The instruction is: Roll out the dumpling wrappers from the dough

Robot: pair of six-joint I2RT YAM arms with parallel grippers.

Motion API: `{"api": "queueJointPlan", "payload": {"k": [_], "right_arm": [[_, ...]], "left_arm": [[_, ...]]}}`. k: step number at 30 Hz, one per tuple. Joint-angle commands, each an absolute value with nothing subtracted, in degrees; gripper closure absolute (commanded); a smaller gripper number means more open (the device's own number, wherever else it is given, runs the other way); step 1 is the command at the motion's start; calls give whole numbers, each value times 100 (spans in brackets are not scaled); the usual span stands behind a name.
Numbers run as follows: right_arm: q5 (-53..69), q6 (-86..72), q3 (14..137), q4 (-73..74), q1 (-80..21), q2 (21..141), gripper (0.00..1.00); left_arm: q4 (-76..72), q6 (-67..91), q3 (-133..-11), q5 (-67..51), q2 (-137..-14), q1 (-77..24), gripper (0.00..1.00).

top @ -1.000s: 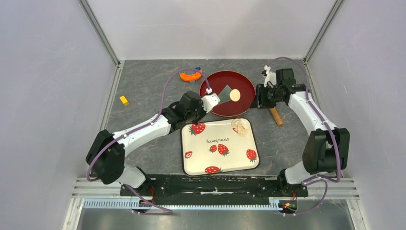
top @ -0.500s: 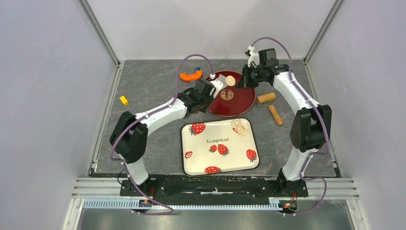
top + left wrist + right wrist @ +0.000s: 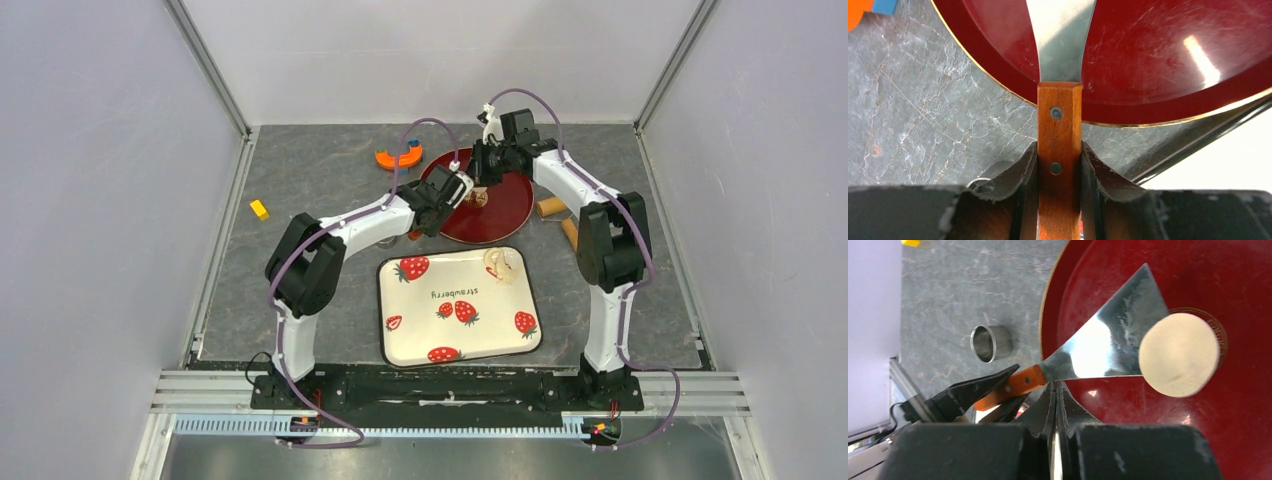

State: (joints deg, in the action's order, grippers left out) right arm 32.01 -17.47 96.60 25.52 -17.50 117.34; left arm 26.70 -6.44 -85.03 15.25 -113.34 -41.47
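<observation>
A pale, round, flat piece of dough [image 3: 1179, 354] lies at the middle of the red plate [image 3: 1248, 430], touching the tip of a metal spatula blade [image 3: 1113, 347]. My left gripper [image 3: 1059, 150] is shut on the spatula's wooden handle [image 3: 1059, 125] at the plate's left rim [image 3: 452, 188]. My right gripper [image 3: 1055, 385] is shut and empty, hovering over the plate just behind the blade [image 3: 487, 172]. A thin cream wrapper with uneven edges [image 3: 503, 265] lies at the far right corner of the strawberry tray [image 3: 385, 330].
Tan wooden roller pieces [image 3: 552, 207] lie right of the plate [image 3: 505, 215]. An orange curved tool [image 3: 399, 157] sits behind the plate's left side and a yellow block [image 3: 259, 209] at far left. A small metal cup [image 3: 990, 343] stands left of the plate.
My right gripper has moved left from beside the plate to over its middle. My left arm has lowered the spatula, blade onto the plate.
</observation>
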Motion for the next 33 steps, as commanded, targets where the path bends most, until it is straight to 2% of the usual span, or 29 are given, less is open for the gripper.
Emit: {"api": "queueJointPlan", "payload": {"k": [1,20,33], "right_arm": [[2791,-1906,9899,2037,-1806,11990,100],[1519,-1610,9890,2189,-1872,12576,100],[1405,-1608,9975,2203,-1916,12812,100]], "left_arm": [[2716,-356,-8925,1758,-11521,-4120,98],[3026,-472,-9252,1600,-11915,-4144,98],[3572,-703,-9746,1826,-12310,-4219,98]]}}
